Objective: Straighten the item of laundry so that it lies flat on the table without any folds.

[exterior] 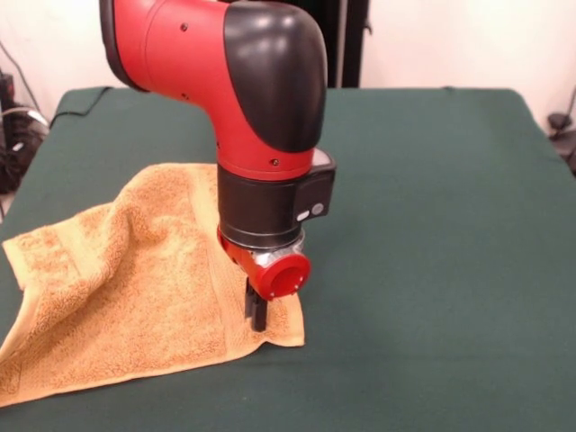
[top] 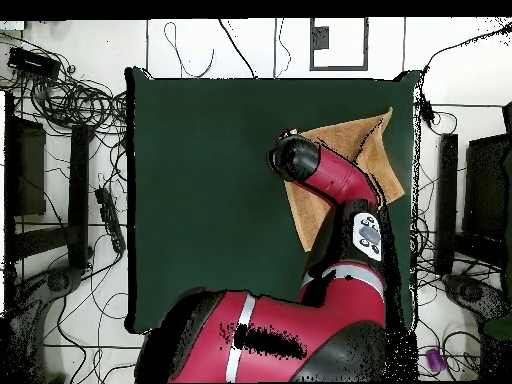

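The orange-tan towel (exterior: 117,288) is seen near one side edge of the green table (exterior: 432,225), with part of it rucked up in a raised fold. The gripper (exterior: 258,315) is planted on the corner nearest the table's middle; whether anything is clamped cannot be told. The cloth is judged light, limp and grippy, best pinched at an edge or corner and dragged outward.

White wall (exterior: 450,40) behind; tangled cables (top: 70,95) and dark equipment (top: 25,165) on the pale floor (top: 100,330)
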